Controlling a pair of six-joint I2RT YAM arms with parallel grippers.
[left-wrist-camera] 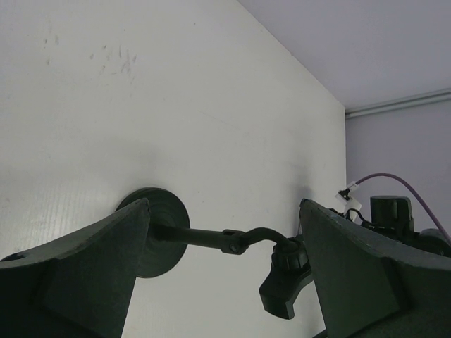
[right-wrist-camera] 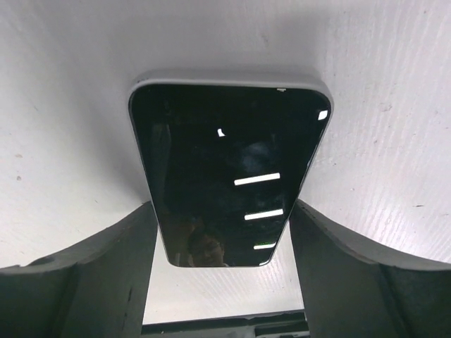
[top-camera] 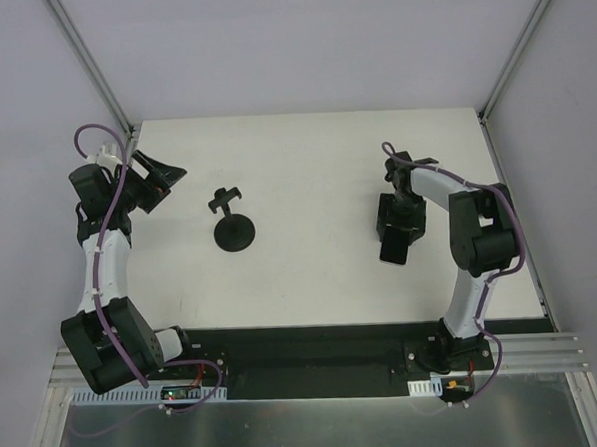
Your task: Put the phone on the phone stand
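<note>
The phone (right-wrist-camera: 225, 162), black with a glossy face, sits between the fingers of my right gripper (right-wrist-camera: 222, 208), which is shut on its long sides. In the top view the right gripper (top-camera: 394, 236) is at the right of the white table (top-camera: 305, 153) with the phone (top-camera: 391, 252) sticking out toward the near edge. The phone stand (top-camera: 234, 230), with a round base, stem and top bracket, stands upright left of centre. My left gripper (top-camera: 161, 181) is open and empty at the back left, apart from the stand. The left wrist view shows the stand (left-wrist-camera: 211, 238) between the open left gripper's (left-wrist-camera: 224, 204) fingers.
Metal frame posts (top-camera: 90, 64) rise at the table's back corners, with grey walls on three sides. A black strip (top-camera: 305, 338) runs along the near edge between the arm bases. Bare white surface lies between the stand and the right gripper.
</note>
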